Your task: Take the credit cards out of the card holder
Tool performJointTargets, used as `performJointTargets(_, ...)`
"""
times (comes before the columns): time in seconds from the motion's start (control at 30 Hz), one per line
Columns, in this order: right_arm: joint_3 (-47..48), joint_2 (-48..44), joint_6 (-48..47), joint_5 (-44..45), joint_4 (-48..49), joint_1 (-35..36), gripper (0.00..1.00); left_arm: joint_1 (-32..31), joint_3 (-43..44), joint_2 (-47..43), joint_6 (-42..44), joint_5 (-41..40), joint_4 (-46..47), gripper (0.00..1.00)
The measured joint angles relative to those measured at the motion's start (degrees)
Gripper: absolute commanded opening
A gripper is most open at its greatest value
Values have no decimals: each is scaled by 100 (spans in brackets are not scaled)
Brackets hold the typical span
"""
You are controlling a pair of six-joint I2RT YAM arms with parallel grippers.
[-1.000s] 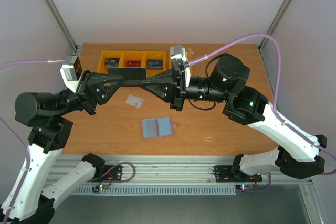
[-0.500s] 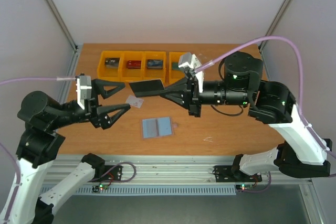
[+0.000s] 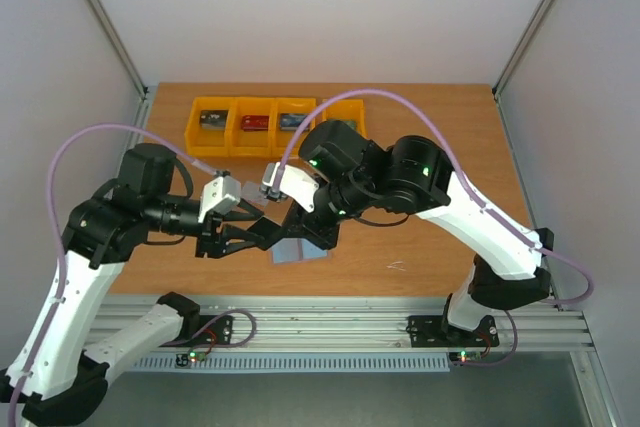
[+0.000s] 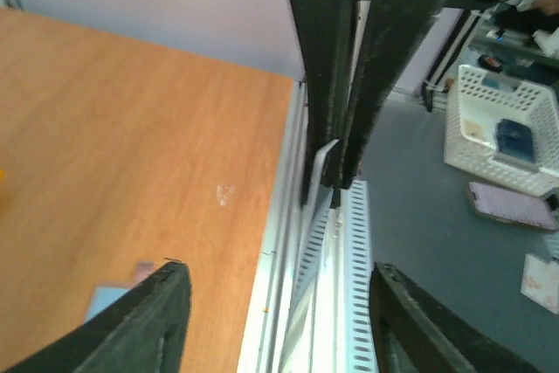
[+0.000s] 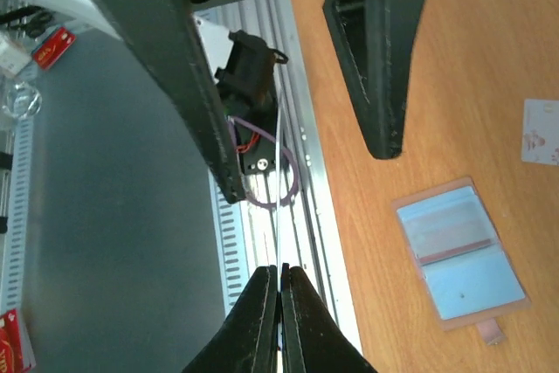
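The right gripper [image 5: 279,272], clenched on a thin card [image 5: 278,290] seen edge-on, holds it between the spread fingers of the released left gripper [image 4: 279,268], apparently for a handover, above the worktop [image 5: 472,85] where the card holder [image 5: 458,255] lies open near a pale credit card [image 5: 540,133].

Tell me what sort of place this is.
Probably a robotics lab test cell: a left arm and right arm mounted on a metal rail at the edge of a wooden table, white walls around, orange bins at the back.
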Motion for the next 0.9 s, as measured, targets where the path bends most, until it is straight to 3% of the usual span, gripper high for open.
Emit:
performJointTargets(0.23, 39, 42, -140, -37, -17, 149, 1, -28, -164, -11, -236, 227, -33, 1)
performJointTargets(0.37, 37, 37, -177, 42, 17, 146, 1, -59, -151, -105, -122, 295, -105, 0)
performJointTargets(0.4, 33, 35, -186, 39, 42, 157, 8, -59, -151, -136, -85, 286, -109, 0)
performJointTargets(0.47, -79, -24, -199, 81, 144, 168, 38, -61, -149, -170, -31, 214, -107, 0)
performJointTargets(0.57, -643, -343, -151, 446, 461, 170, 67, -57, -140, -210, 57, -297, -109, 0)
performJointTargets(0.67, -1631, -999, -109, 787, 938, 31, 82, -55, -94, -166, 481, -1196, -103, 0)
performJointTargets(0.77, -2575, -1799, 15, 767, 1499, -584, 97, -33, -74, -109, 1355, -2374, 57, 0)
performJointTargets(0.9, -3303, -2555, 122, 402, 2184, -1971, 98, 330, -144, 90, 2874, -3560, 542, 0)
